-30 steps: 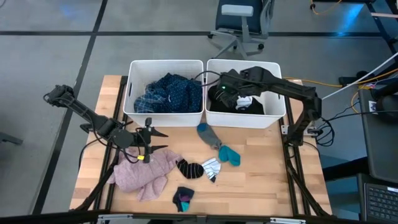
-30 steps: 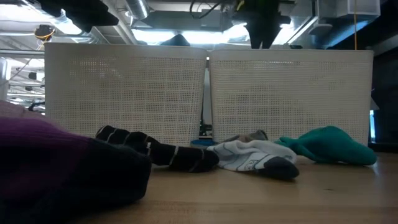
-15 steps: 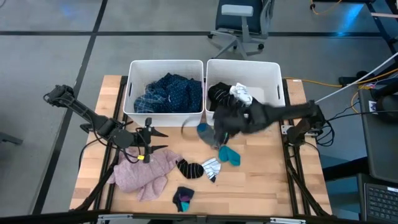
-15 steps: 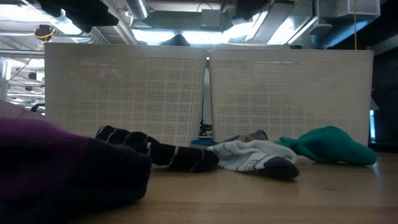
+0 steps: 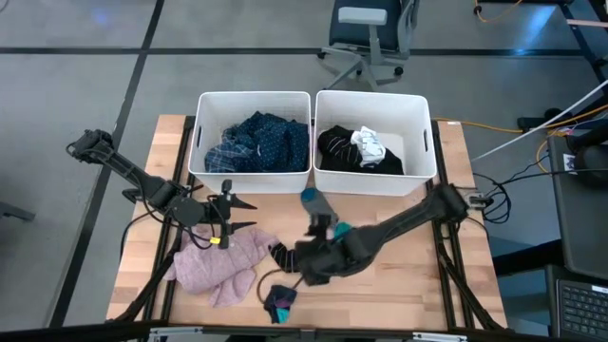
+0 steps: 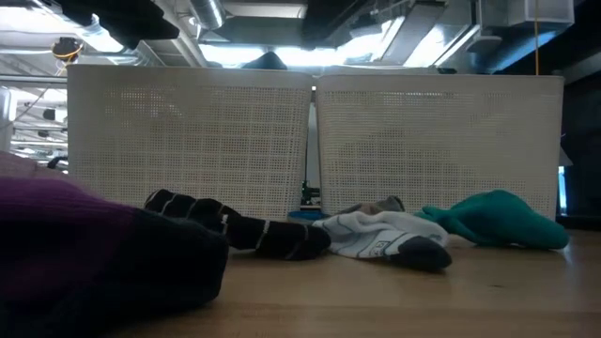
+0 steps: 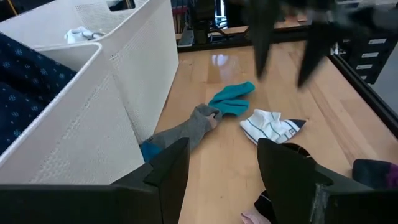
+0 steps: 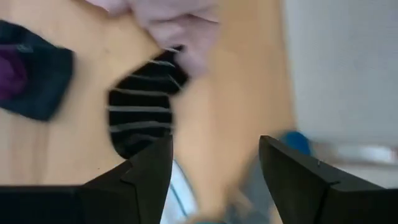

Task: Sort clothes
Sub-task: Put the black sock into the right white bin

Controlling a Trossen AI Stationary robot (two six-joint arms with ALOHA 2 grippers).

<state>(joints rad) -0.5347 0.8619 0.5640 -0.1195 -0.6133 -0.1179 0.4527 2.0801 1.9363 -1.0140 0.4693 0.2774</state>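
Now the right gripper [image 5: 296, 269], jaws apart and empty, hangs over the striped sock [image 5: 288, 256] near the table's [image 5: 399, 285] middle, while the left gripper [image 5: 237, 217], also open, waits above the pink top [image 5: 217, 267] at left.

So there's a light wooden worktop [image 5: 456, 285] on a grey floor [image 5: 66, 57], with two white plastic bins [image 5: 201, 133] sitting side by side along the far edge, touching each other. From table height their walls look like fine mesh [image 6: 197, 141]. An office chair [image 5: 366, 33] is parked just behind the bins, and some cables [image 5: 532, 133] trail off on the right.
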